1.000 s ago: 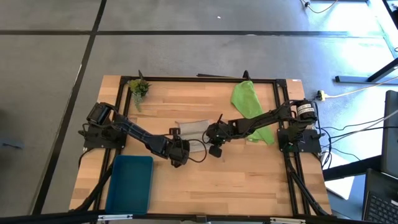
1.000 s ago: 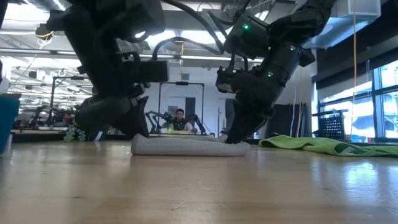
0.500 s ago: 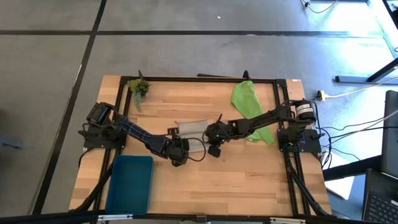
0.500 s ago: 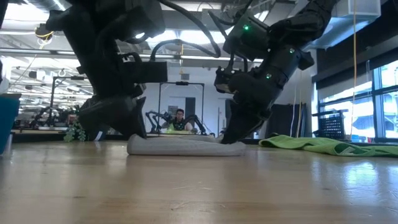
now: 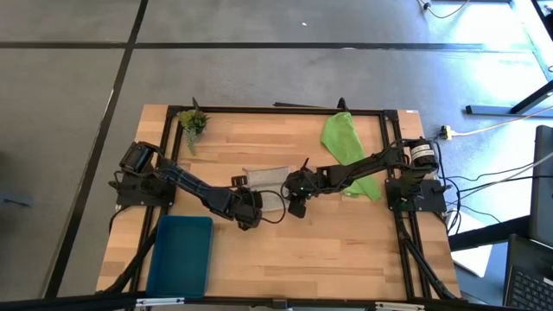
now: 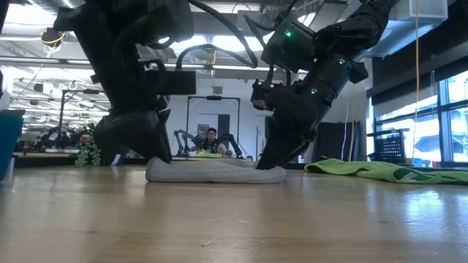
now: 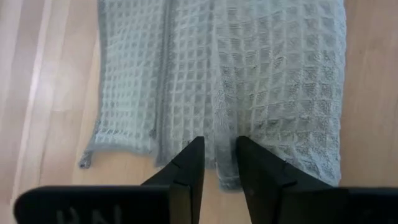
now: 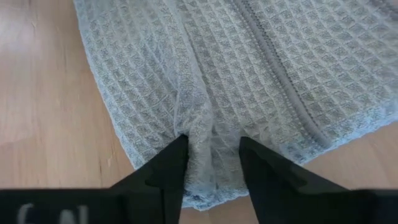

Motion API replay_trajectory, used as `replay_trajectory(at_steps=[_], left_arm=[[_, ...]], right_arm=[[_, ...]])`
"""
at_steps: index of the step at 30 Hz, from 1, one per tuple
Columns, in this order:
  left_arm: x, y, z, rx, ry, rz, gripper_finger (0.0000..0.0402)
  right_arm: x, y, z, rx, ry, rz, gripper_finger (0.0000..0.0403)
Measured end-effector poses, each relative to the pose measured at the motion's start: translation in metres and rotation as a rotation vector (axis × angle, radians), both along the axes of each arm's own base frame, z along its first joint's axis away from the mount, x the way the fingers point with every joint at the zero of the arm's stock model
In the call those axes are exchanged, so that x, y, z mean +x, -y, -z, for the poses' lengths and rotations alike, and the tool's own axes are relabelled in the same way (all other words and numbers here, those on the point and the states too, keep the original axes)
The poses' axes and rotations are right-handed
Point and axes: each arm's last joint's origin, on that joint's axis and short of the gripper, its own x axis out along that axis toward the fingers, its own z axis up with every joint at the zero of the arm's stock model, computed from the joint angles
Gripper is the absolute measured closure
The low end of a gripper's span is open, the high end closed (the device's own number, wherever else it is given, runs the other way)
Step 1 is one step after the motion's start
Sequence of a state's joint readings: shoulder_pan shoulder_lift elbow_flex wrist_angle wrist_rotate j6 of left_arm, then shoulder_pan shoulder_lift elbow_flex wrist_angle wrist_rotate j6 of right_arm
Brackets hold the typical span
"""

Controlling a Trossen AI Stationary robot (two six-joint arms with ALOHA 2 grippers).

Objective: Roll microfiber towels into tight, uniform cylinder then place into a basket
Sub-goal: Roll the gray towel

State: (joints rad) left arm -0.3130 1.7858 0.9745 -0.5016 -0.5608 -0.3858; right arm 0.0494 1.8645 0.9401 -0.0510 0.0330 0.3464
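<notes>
Mid-desk [image 5: 328, 250], your left hand [image 7: 214, 155] and right hand [image 8: 211, 155] each straddle the grey waffle-weave towel's [image 5: 268, 180] edge, fingers parted.

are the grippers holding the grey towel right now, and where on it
Neither plainly grips it. Both jaws stand parted over opposite edges of the grey towel: left gripper toward one end, right gripper toward the other, cloth bunched between them.
</notes>
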Motion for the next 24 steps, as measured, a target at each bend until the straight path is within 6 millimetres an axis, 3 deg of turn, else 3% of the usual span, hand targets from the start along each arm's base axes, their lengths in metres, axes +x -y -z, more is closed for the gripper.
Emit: replay_trajectory(at_steps=[5,11,24], left_arm=[[0.001,0.0,-0.025,0.005,0.004,-0.003,0.0319],[0.005,0.003,-0.049,-0.001,0.104,-0.001,0.0319],[0.021,0.019,0.012,-0.073,0.028,0.066,0.0319]], right_arm=[[0.0,0.0,0.0,0.01,-0.001,0.015,0.022],[0.0,0.0,0.0,0.009,0.0,0.013,0.0216],[0.002,0.001,-0.002,-0.007,0.006,0.018,0.0223]])
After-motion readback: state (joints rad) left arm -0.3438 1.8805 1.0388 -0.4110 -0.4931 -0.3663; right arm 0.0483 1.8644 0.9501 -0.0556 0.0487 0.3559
